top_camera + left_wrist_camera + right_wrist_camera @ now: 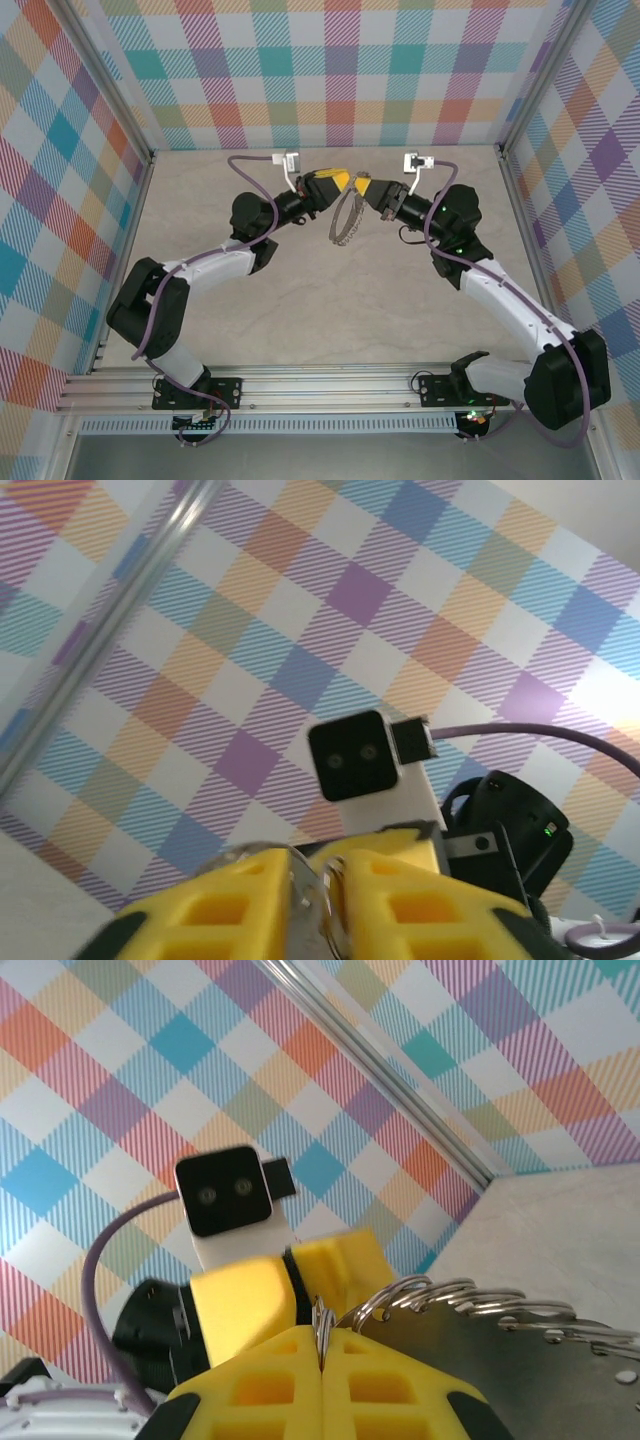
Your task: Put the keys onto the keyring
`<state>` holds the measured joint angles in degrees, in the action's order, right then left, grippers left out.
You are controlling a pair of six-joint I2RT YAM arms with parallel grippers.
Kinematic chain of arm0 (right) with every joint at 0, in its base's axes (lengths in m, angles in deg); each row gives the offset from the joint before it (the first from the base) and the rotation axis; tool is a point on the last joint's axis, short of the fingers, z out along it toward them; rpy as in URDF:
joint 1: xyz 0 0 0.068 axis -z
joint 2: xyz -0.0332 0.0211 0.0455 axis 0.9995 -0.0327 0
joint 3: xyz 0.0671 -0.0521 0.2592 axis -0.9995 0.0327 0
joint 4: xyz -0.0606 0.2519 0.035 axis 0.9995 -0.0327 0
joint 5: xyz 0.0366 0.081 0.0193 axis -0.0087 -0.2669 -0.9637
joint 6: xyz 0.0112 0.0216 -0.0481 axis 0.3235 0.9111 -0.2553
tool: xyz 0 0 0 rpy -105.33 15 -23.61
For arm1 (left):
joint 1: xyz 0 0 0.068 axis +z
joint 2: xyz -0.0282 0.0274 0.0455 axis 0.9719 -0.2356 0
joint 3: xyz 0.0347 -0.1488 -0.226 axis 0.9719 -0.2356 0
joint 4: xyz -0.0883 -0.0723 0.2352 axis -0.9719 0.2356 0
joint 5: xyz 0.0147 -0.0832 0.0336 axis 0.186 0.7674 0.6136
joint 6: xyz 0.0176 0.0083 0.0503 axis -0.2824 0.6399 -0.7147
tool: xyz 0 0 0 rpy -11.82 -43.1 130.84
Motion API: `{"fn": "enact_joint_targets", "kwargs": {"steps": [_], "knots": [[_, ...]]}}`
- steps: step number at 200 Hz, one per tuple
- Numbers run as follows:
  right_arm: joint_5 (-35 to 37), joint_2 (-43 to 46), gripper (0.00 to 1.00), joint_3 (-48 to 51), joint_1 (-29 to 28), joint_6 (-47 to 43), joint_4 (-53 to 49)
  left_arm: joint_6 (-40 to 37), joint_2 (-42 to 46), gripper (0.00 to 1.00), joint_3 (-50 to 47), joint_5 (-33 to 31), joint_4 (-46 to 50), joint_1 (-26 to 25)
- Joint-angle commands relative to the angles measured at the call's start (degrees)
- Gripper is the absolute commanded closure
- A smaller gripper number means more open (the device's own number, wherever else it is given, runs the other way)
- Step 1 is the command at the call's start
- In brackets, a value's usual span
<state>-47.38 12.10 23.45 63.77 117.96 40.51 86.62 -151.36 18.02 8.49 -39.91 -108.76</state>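
Top external: large thin grey metal keyring hoop [345, 222] hangs between arms; right gripper [322, 1332] clamped on rim, left gripper [312, 875] slightly parted. Threading stage, probably; next needs precise regrasp.

One keyring [345, 222], one left claw [342, 181], one right claw [363, 186].

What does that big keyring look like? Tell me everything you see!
The keyring is a big, thin, grey metal hoop, its rim fringed with many small shiny silver loops. It hangs tilted between the right tool, which is shut on its rim, and the left tool, whose fingers have loops between them.
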Motion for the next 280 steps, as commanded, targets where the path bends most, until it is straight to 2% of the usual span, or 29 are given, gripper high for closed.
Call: {"fn": "enact_joint_targets", "kwargs": {"steps": [1, 32, 56, 82, 144, 192, 280], "knots": [[-2.9, 1.8, 1.0, -3.4, 0.7, -5.2, -7.0, -4.2, 5.5, 0.68, -0.7, 2.1, 2.5, 3.0], [-9.1, 0.9, 1.0, -6.6, 2.7, -9.4, -13.6, -12.2, 10.1, 0.56, 1.1, 8.1, 14.8, 4.3], [-13.8, -0.7, 1.0, -9.0, 4.3, -12.7, -17.9, -19.9, 12.4, 0.53, 3.0, 11.7, 25.9, 4.4], [-17.4, -2.4, 1.0, -10.1, 6.2, -13.6, -19.2, -23.3, 12.0, 0.52, 4.5, 13.7, 31.3, 4.7], [-22.7, -6.5, 1.0, -11.8, 7.2, -16.8, -22.0, -19.5, 5.0, 0.53, 9.5, 20.2, 33.0, 5.6], [-23.1, -7.9, 1.0, -11.3, 7.5, -16.9, -21.4, -18.2, 1.1, 0.67, 12.3, 23.3, 34.8, 5.9], [-22.6, -9.1, 1.0, -10.3, 7.9, -15.5, -18.5, -18.2, -1.2, 0.68, 14.0, 27.7, 36.6, 6.1]]}}
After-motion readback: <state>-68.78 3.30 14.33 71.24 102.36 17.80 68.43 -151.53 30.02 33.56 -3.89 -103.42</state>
